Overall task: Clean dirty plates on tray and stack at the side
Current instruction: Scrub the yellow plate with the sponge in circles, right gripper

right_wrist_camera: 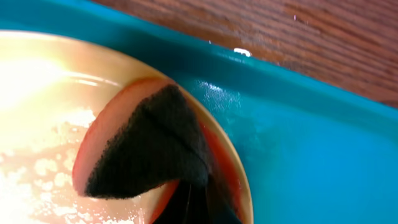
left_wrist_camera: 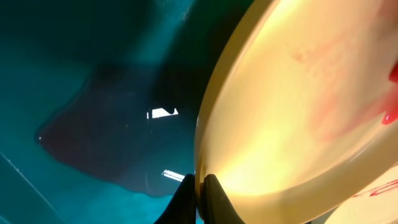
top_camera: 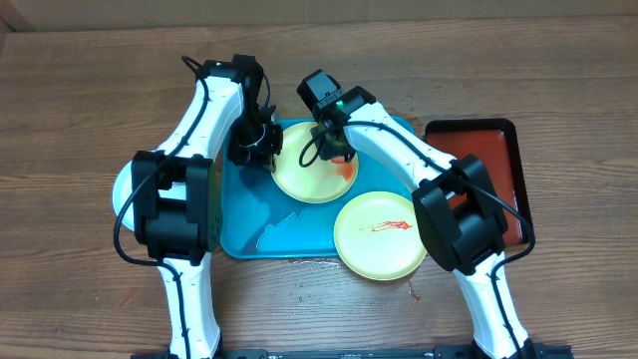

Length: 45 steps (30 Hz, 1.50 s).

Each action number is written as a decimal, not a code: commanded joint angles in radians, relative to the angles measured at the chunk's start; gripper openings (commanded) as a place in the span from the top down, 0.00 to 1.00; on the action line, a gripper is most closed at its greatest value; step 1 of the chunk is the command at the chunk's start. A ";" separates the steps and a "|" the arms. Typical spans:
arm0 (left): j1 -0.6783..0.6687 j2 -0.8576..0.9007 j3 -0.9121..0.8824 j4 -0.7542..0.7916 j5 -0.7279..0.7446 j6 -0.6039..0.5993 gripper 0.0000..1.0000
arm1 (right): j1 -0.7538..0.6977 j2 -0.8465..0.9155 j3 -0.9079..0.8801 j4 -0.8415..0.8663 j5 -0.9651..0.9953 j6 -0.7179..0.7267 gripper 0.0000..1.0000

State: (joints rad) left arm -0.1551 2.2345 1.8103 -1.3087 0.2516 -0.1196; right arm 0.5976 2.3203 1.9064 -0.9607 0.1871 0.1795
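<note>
Now the left gripper (left_wrist_camera: 198,186) pinches the plate (left_wrist_camera: 298,112) by its rim, inside the tray (top_camera: 244,224). The right gripper (right_wrist_camera: 194,208) squeezes the sponge (right_wrist_camera: 146,155) on the plate. Rub softly and hold tight, so the plate does not slide.

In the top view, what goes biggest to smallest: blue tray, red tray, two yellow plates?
1. Teal tray.
2. Dark red tray, partly hidden.
3. Yellow plate on the tray and yellow plate at its edge: alike.
</note>
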 commanded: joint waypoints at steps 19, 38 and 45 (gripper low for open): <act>0.009 -0.027 -0.007 -0.010 0.005 0.061 0.96 | 0.024 0.098 0.036 0.073 -0.745 -0.215 0.96; 0.025 -0.027 -0.007 0.006 0.004 0.053 0.96 | -0.039 0.076 0.128 -0.198 -0.373 -0.151 0.96; 0.051 -0.027 -0.007 0.040 -0.033 0.053 0.96 | -0.001 0.076 0.179 -0.170 -0.061 -0.044 0.96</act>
State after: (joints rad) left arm -0.1234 2.2345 1.8011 -1.2789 0.2489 -0.0742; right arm 0.5777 2.3817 2.0579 -1.1397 -0.0982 0.0650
